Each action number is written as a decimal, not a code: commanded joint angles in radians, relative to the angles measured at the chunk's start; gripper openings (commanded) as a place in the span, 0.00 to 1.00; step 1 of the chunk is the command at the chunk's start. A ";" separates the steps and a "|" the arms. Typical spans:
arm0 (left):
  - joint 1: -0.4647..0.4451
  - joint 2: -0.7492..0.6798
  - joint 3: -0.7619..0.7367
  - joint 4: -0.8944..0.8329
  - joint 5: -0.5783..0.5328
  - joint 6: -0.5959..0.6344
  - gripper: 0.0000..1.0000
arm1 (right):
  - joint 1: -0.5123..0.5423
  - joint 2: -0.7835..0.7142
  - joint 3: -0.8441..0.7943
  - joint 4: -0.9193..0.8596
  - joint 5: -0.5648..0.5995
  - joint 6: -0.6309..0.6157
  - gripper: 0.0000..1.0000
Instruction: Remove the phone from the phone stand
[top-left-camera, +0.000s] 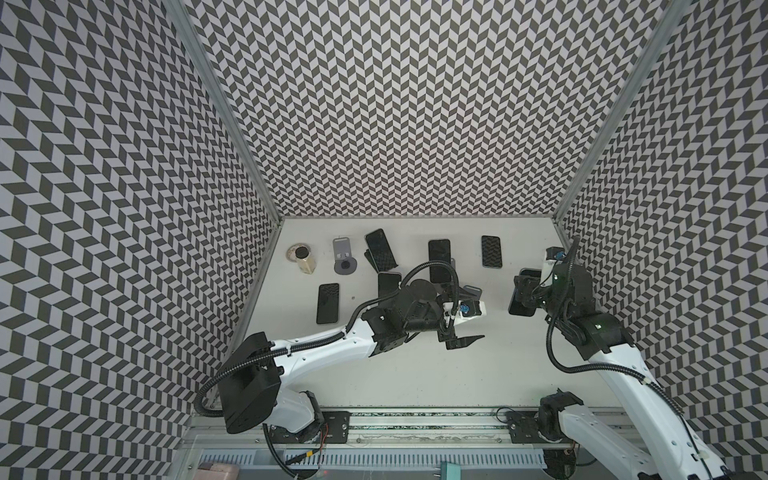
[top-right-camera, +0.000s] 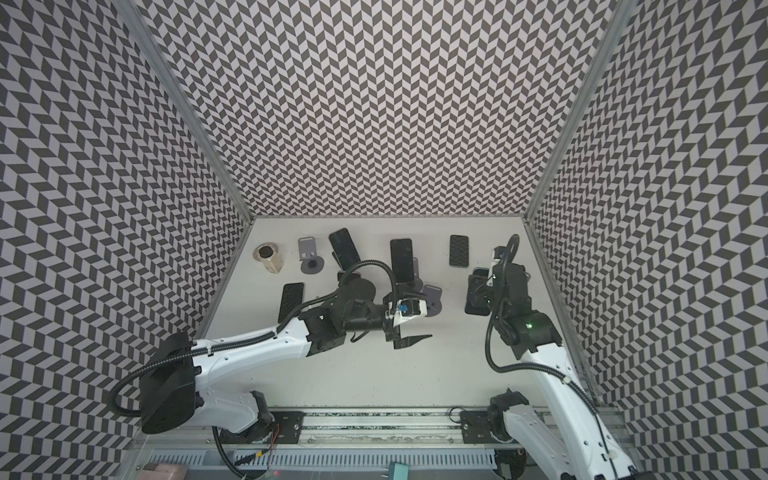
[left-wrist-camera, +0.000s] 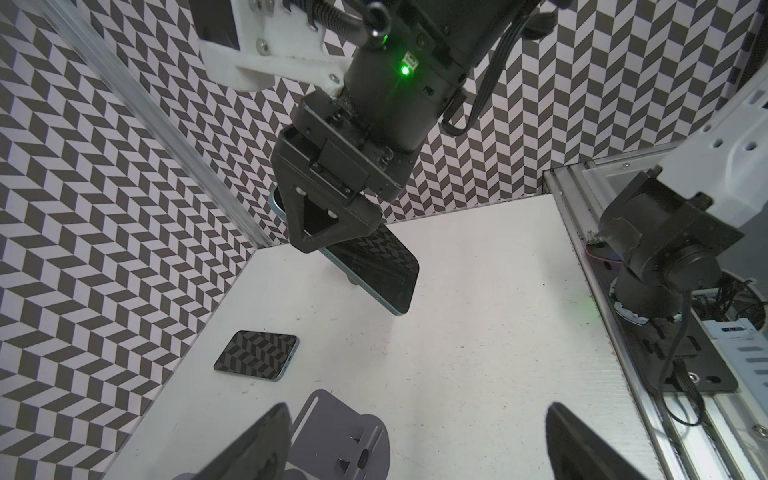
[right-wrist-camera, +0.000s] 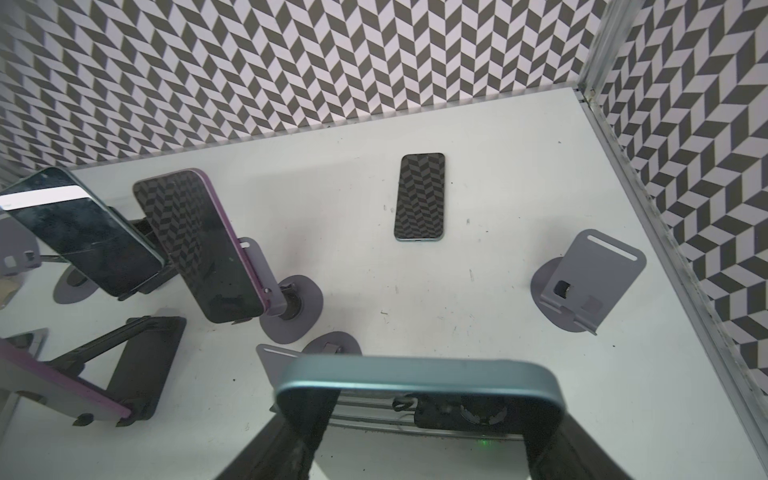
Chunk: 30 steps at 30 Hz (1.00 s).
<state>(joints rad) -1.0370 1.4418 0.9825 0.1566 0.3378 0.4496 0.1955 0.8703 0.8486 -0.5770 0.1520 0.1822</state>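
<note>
Phone (right-wrist-camera: 415, 374) with a teal frame sits pinched between the two fingers of the right gripper (right-wrist-camera: 419, 428), one finger on each side, at the bottom of the right wrist view. In the left wrist view the phone (left-wrist-camera: 374, 266) hangs tilted above the white table (left-wrist-camera: 478, 332). Only that gripper (left-wrist-camera: 328, 216) touches it, and its dark screen mirrors the chevron wall. In a top view it shows at the right of the frame, under the right arm's wrist (top-left-camera: 519, 309).

An empty grey stand (right-wrist-camera: 590, 278) stands on the table at the right of the right wrist view, near the wall rail and well apart from the phone. A second grey stand (right-wrist-camera: 291, 357) peeks out just behind the phone's upper edge.

The left gripper (top-left-camera: 471, 316) is spread wide and empty at the centre of the top view. Its fingers (left-wrist-camera: 257, 444) frame the bottom edge of the left wrist view, with the second grey stand (left-wrist-camera: 345, 428) showing between them.

A flat phone (right-wrist-camera: 419, 195) lies face up at the upper centre of the right wrist view. A purple phone (right-wrist-camera: 199, 245) leans on its own stand at the left.
</note>
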 joint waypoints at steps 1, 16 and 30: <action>-0.018 0.027 0.030 0.022 0.021 0.053 0.95 | -0.016 0.013 0.025 0.048 -0.017 -0.016 0.00; -0.015 0.061 -0.047 0.143 0.059 0.084 0.95 | -0.075 0.136 -0.023 0.138 -0.057 0.029 0.00; -0.015 -0.011 -0.090 0.151 0.039 -0.024 0.96 | -0.075 0.235 -0.092 0.162 -0.018 0.108 0.00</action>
<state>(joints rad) -1.0515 1.4704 0.9089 0.2844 0.3649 0.4461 0.1257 1.0935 0.7628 -0.4763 0.1093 0.2634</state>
